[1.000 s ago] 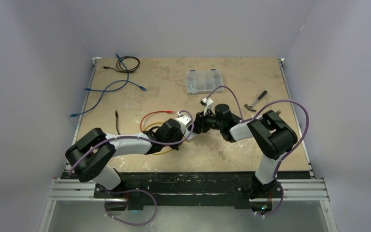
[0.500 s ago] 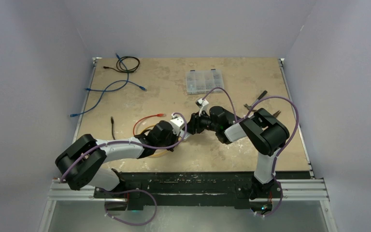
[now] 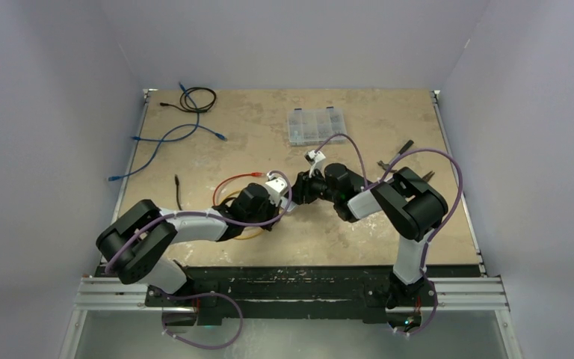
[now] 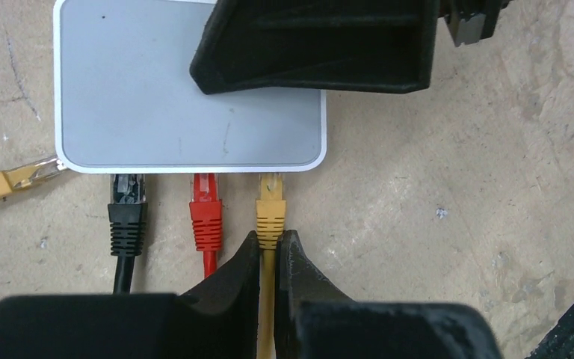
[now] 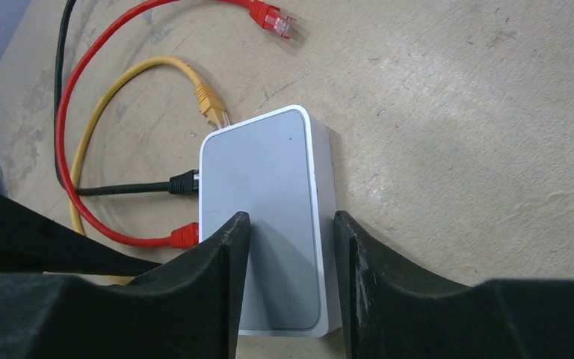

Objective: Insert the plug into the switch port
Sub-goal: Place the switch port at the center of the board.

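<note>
The left pincer (image 4: 269, 243) is pressed together on the yellow cable (image 4: 267, 288), pinching it just behind the yellow plug (image 4: 270, 206). That plug lies straight ahead of the fingertips, its nose at the near long edge of the switch (image 4: 157, 97), in the port nearest the switch's corner. To this pincer's left, side by side along the same edge, a red plug (image 4: 206, 213) and then a black plug (image 4: 128, 217) sit in their own ports. Further left, a second yellow plug (image 4: 4, 182) lies on the table (image 4: 456, 187) with its tip touching the switch's corner.

The switch is a flat grey box with a white rim. Its top face is plain, and any marking on the plugs is too small to read.

The right pincer (image 5: 290, 218) comes in from the opposite side with its jaws part-spread. One finger (image 5: 235, 247) lies over the switch's top face, the other (image 5: 344, 247) sits along the long edge away from the ports. Whether they press on the box cannot be told. Ahead of this pincer and to its left, a loose red plug (image 5: 273, 16) rests on the table, apart from the switch.

In the top view a clear parts box (image 3: 315, 126) sits beyond both pincers, and a blue cable (image 3: 168, 138) trails well off to the left pincer's left.
</note>
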Motion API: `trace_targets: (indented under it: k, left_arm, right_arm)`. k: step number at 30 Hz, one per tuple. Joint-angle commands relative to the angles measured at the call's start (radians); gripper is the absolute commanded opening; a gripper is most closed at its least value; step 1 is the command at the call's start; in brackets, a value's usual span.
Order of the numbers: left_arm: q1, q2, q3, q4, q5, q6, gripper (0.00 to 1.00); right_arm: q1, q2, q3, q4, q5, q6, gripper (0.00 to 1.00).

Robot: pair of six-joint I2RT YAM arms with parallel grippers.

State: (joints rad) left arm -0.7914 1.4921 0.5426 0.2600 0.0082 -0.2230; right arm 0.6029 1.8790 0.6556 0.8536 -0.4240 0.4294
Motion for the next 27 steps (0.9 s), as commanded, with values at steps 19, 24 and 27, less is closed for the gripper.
trace_targets:
  k: [19,24,27]
  left_arm:
    - [0.033,-0.109,-0.029,0.227,-0.147,0.108,0.00]
    - [0.034,-0.083,-0.030,0.238,-0.160,0.109,0.00]
    - [0.034,-0.063,-0.021,0.246,-0.169,0.111,0.03]
  right_arm:
    - [-0.140,-0.552,0.097,-0.616,0.093,-0.212,0.78]
    - [-0.144,-0.760,0.099,-0.726,0.313,-0.241,0.98]
    - [-0.144,-0.898,0.090,-0.777,0.428,-0.248,0.99]
